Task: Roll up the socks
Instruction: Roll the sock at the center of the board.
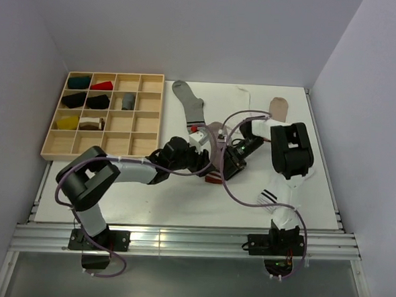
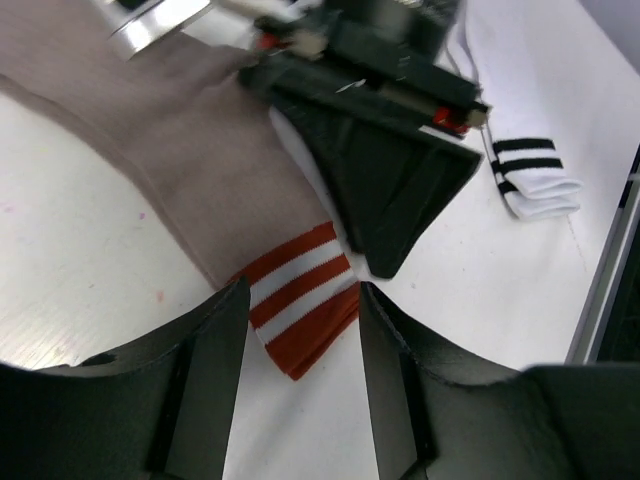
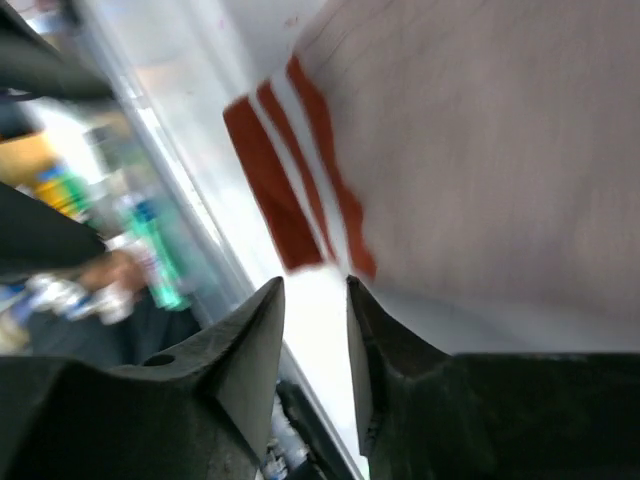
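socks (image 1: 269, 196) are laid loose on the white table (image 1: 114, 207), from upper centre to lower right of the top view. wooden divider tray (image 1: 148, 124) is set at upper left, with rolled bundles (image 1: 102, 85) seen in its left compartments. left arm (image 1: 126, 171) and right arm (image 1: 290, 154) are bent inward and meet at frame centre.

taupe sock (image 2: 200, 170) is laid flat at centre, under both grippers. grey sock (image 1: 186, 97) is laid at upper centre, apart from both. white sock with black stripes (image 2: 535, 175) is laid at lower right, near the right arm.

left gripper (image 2: 302, 295) is seen with jaws apart, straddling the red-white striped cuff (image 2: 300, 320) of the taupe sock. the cuff is not pinched, and bare table is seen either side of its end. right gripper (image 3: 313, 290) is seen with jaws slightly apart and nothing between them, tips just short of the cuff. in the left wrist view it is pointed down just right of the cuff.
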`<state>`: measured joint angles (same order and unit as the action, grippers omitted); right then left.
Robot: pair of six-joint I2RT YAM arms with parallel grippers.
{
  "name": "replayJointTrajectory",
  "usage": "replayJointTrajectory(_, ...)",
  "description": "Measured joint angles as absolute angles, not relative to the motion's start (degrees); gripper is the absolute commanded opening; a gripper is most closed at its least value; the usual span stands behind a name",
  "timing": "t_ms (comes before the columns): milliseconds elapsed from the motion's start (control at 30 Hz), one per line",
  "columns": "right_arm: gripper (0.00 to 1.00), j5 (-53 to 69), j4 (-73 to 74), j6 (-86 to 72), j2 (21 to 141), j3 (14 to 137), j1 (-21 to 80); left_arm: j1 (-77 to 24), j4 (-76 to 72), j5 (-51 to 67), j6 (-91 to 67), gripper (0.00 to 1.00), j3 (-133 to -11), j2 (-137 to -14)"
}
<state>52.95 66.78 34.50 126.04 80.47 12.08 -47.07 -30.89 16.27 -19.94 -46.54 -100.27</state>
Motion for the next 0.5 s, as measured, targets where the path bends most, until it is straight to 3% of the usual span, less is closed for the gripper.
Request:
replayJointTrajectory(267, 0.45, 36.77, 47.27, 24.99, 102.89, 70.7, 12.36, -45.93, -31.79, 4.49, -24.51, 0.55, -39.72, -83.37)
replayJointTrajectory(500, 0.53, 20.21, 33.5, 25.23, 93.67, 57.93, 18.85, -41.04, -22.52, -12.53, -32.86, 0.6, -41.98, -64.51)
